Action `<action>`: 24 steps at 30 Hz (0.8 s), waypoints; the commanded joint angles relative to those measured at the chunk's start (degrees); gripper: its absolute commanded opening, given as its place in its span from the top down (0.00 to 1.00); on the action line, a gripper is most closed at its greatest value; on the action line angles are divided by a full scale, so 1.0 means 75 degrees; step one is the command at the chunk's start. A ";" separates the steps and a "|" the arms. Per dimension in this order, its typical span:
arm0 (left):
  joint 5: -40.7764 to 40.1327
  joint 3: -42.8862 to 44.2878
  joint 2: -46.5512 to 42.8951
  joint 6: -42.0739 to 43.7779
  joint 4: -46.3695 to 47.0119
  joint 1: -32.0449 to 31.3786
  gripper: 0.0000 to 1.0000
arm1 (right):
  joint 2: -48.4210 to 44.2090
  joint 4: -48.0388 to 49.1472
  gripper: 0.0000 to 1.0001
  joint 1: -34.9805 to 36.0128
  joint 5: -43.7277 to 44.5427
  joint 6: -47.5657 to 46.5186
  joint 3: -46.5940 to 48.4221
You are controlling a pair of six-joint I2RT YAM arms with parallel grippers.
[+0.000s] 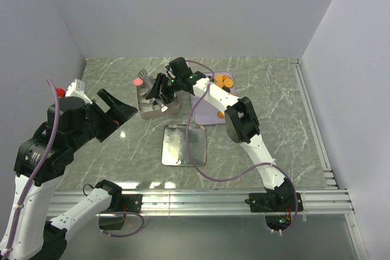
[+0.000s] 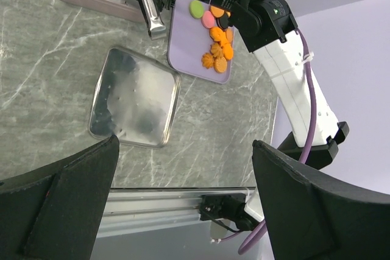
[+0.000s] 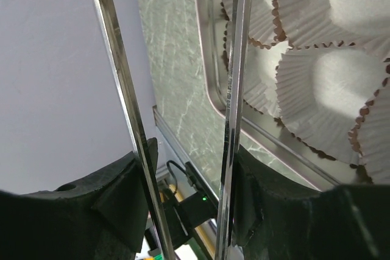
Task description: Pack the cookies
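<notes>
Two arms, cookies on tray (far edge)

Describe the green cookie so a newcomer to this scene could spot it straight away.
Start at the lavender tray lying on the marble table, beside the shiny metal lid. A cluster of small round cookies sits at one end of that tray. The green cookie lies at the edge of the cluster next to a pink one; it is the only green disc, the rest being mostly orange.

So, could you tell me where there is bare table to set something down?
The table is bare right of the lavender tray, and along the near edge beside the steel lid. It is crowded around the tin, where the right arm works.
</notes>
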 commanded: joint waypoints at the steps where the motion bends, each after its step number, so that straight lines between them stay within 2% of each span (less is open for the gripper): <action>1: -0.0121 0.0104 -0.0016 0.0052 0.0291 0.0049 0.03 | -0.0578 -0.0133 0.44 -0.0065 0.0118 -0.0286 -0.0113; 8: -0.0110 0.0011 -0.0156 0.0052 0.0373 0.0038 0.03 | -0.1211 -0.0614 0.46 -0.0100 0.0434 -0.0673 -0.0289; 14: -0.0121 -0.0106 -0.0297 0.0017 0.0397 0.0038 0.03 | -0.1609 -0.0521 0.49 -0.0053 0.0329 -0.0604 -0.0290; 24: -0.0168 -0.0165 -0.0449 -0.0018 0.0221 0.0038 0.03 | -0.1270 0.0135 0.50 0.0122 -0.0116 0.0029 -0.0032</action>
